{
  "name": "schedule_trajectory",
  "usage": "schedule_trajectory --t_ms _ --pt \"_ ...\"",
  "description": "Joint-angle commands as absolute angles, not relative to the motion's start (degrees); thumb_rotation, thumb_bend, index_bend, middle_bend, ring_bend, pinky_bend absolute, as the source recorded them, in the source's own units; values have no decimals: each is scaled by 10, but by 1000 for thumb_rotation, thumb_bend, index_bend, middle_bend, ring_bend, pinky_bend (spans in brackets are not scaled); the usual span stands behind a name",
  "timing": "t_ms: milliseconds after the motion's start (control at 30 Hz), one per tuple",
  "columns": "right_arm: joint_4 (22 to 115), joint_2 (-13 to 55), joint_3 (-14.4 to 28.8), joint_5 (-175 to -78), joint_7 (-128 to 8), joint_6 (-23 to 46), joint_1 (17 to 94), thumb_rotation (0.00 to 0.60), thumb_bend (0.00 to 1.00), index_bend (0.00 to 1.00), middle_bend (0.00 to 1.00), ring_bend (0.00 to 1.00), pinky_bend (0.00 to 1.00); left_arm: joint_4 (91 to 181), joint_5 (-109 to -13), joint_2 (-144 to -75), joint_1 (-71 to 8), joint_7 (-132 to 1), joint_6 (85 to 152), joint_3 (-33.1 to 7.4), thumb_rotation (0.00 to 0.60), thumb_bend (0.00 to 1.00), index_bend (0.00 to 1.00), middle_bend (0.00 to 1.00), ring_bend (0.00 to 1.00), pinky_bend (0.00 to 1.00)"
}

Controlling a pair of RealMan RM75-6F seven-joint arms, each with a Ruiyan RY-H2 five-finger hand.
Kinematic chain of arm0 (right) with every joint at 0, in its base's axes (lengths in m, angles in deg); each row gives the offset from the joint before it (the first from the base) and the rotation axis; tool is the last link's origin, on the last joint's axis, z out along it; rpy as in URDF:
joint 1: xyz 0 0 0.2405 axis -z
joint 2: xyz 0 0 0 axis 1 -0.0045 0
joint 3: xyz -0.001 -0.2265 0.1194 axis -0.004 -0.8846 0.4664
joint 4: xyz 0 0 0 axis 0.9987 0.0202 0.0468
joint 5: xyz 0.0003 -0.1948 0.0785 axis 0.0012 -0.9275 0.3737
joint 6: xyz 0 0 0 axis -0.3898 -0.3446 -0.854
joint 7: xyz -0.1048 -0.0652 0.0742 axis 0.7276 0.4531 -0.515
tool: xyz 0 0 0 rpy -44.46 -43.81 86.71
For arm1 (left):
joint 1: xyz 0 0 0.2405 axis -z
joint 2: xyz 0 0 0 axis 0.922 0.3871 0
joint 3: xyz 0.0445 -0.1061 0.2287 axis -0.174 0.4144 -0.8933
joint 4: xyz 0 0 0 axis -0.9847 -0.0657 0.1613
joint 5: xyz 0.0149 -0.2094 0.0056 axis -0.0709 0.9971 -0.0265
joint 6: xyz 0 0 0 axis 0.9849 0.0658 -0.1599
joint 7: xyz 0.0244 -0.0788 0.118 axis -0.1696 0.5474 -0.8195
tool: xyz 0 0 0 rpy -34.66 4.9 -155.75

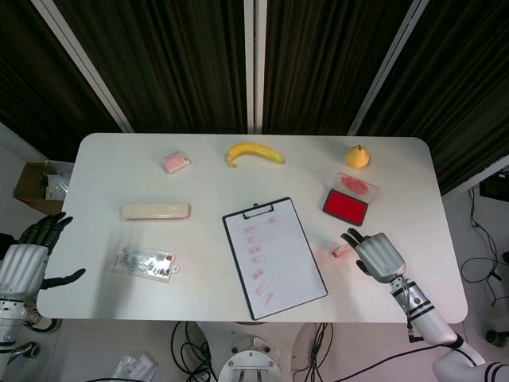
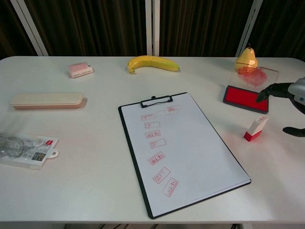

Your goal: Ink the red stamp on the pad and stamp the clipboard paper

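Note:
The small red and white stamp (image 1: pixel 342 250) (image 2: pixel 255 128) stands on the table right of the clipboard (image 1: pixel 273 256) (image 2: pixel 179 150), whose white paper carries a column of red stamp marks. The red ink pad (image 1: pixel 346 206) (image 2: pixel 247 98) lies open behind the stamp, its clear lid tilted up. My right hand (image 1: pixel 377 256) (image 2: pixel 289 98) hovers over the table just right of the stamp, fingers spread, holding nothing. My left hand (image 1: pixel 25 259) hangs open beyond the table's left edge, seen only in the head view.
A banana (image 1: pixel 254 152) and a pear (image 1: pixel 357 157) lie along the far edge. A pink eraser (image 1: pixel 176 162), a beige pencil case (image 1: pixel 156 210) and a clear plastic packet (image 1: pixel 144 263) occupy the left half of the table.

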State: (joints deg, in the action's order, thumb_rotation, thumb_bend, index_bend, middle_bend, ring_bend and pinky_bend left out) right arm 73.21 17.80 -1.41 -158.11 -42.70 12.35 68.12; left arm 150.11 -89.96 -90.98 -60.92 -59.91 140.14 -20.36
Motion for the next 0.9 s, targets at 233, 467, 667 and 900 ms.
schedule_trajectory --t_ms 233,467,667,900 --pt "691 224 -6 -1544 -432 104 666 600 186 340 304 708 820 1498 -899 -909 -610 -593 1401 -205 485 93 113 81 87 184" --pt "667 250 -6 -1542 -442 117 662 600 190 412 366 719 826 1495 -900 -909 -611 -589 1402 -206 488 93 113 82 87 183" --pt "658 260 -11 -1541 -438 113 655 600 214 430 380 719 826 1492 -900 -910 -611 -587 1401 -206 490 93 113 81 87 183" --pt "643 271 -13 -1538 -438 116 651 600 232 472 404 718 827 1489 -898 -910 -611 -583 1401 -207 486 92 113 82 87 184"
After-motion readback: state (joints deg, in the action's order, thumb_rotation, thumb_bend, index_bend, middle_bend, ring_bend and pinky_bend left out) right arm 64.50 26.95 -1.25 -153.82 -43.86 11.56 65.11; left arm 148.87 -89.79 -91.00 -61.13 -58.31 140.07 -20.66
